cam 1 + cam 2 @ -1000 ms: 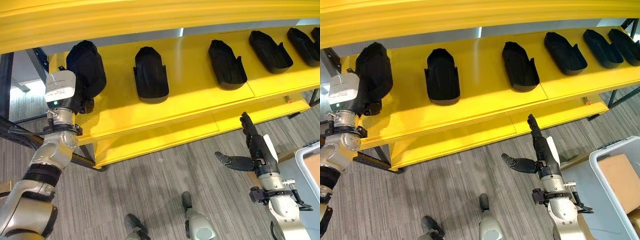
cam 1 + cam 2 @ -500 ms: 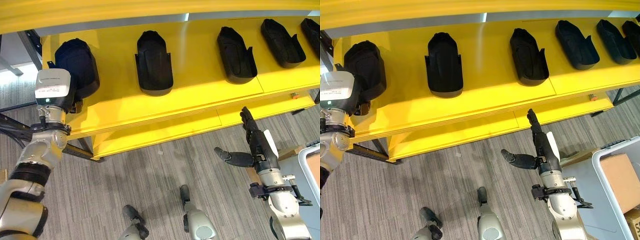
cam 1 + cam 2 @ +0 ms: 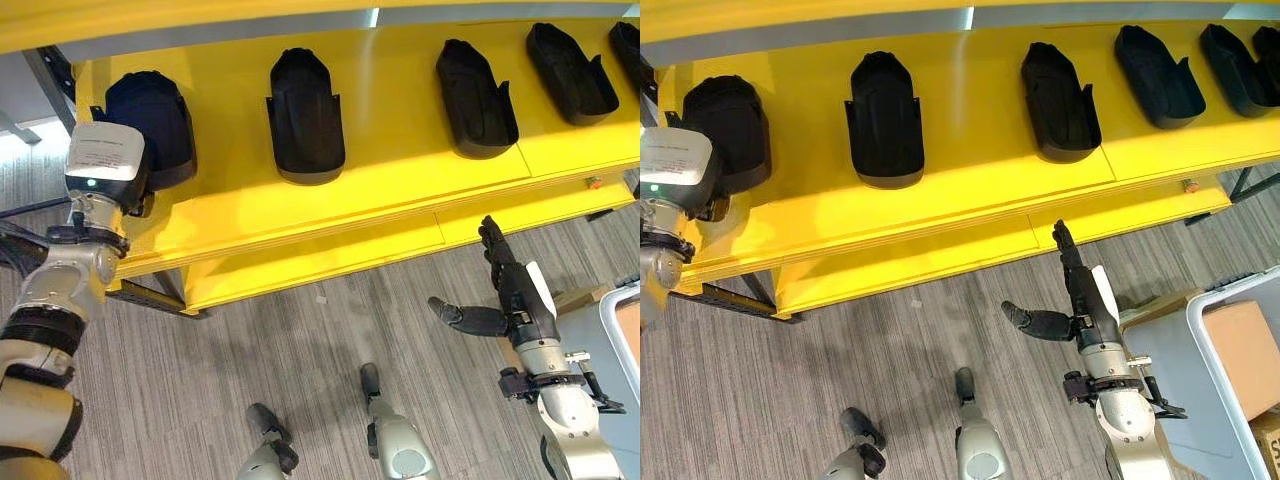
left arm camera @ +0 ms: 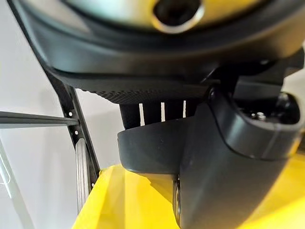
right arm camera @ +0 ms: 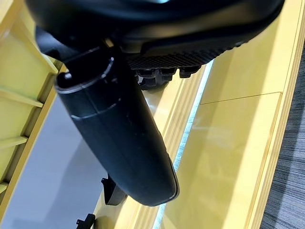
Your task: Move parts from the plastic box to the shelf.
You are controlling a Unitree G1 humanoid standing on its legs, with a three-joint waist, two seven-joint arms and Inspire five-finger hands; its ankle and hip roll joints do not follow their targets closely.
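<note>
Across the top of the frame runs the big yellow shelf (image 3: 400, 190), and along it sits a row of black moulded parts. At the upper left, the leftmost part (image 3: 150, 120) lies on the shelf's end with the left hand (image 4: 157, 143) right up against it; in the left wrist view dark fingers (image 4: 162, 112) reach behind a black piece, but whether they are wrapped round it or simply resting there cannot be told. Next along, a second part (image 3: 305, 115) rests open side up at upper centre, well apart from the first; a third (image 3: 475, 100) sits to its right, and a fourth (image 3: 570, 75) toward the upper right corner. Down at the lower right, over the grey striped floor (image 3: 300, 380), the right hand (image 3: 1085, 300) hangs below the shelf edge, fingers (image 3: 1070, 255) straight and pointing up toward the shelf, thumb stuck out to the side, nothing in its grasp. At the far right edge, the pale rim of the plastic box (image 3: 1220, 350) shows, with a brown cardboard piece (image 3: 1245, 345) lying inside it.
</note>
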